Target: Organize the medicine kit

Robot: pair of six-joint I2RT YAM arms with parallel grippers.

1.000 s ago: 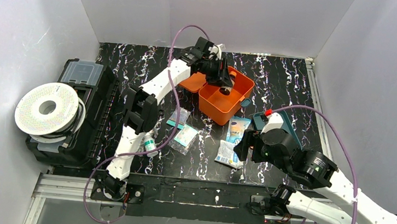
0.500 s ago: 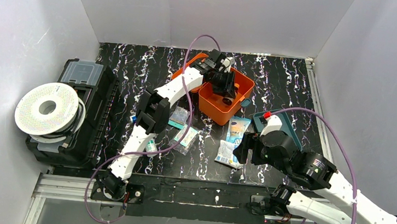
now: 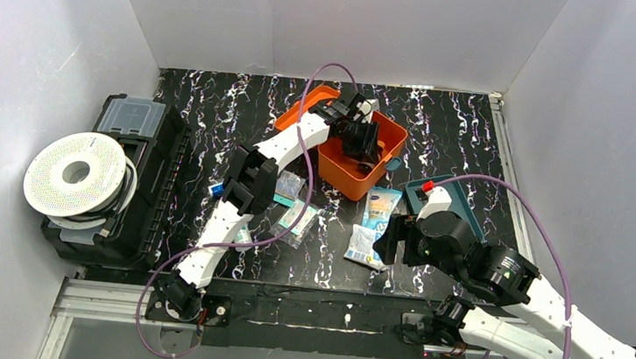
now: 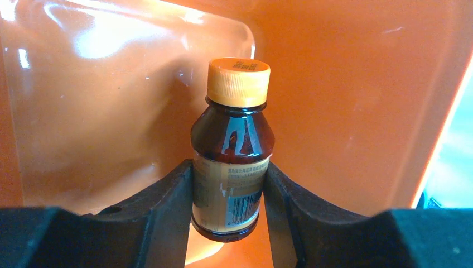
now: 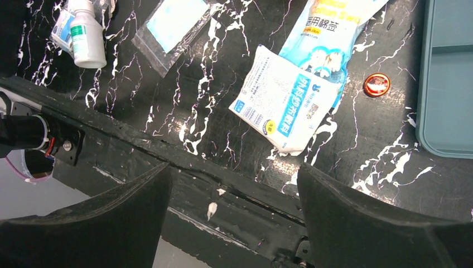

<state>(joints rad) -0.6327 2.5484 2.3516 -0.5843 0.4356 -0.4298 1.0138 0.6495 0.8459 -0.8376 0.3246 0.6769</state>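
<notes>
Left of and nearer to you than the bright orange rectangular plastic medicine kit (image 3: 392,136), a small white plastic bottle with a green label (image 5: 86,36) and a clear zip bag holding a pale blue pad (image 5: 175,25) lie loose on the black white-veined worktop (image 3: 216,104). The kit itself stands open, and your left arm reaches down into it. Inside, the left fingers (image 4: 167,206) are closed on the label of a dark brown glass bottle with an orange screw cap (image 4: 232,139). This is the relation your next move turns on: the bottle's long axis runs across the fingers, cap standing up to one side, its top facing the wrist camera. You cannot tell whether the bottle touches the kit's floor, so I would judge the drop before letting go. On the kit's near side, the right fingers (image 5: 128,206) are spread wide and empty, hanging above a white soft packet with blue print (image 5: 287,103). A small red round cap (image 5: 376,85) lies just right of that packet, beside the dark teal tray (image 5: 446,84). The right arm is the nearer one for these.
</notes>
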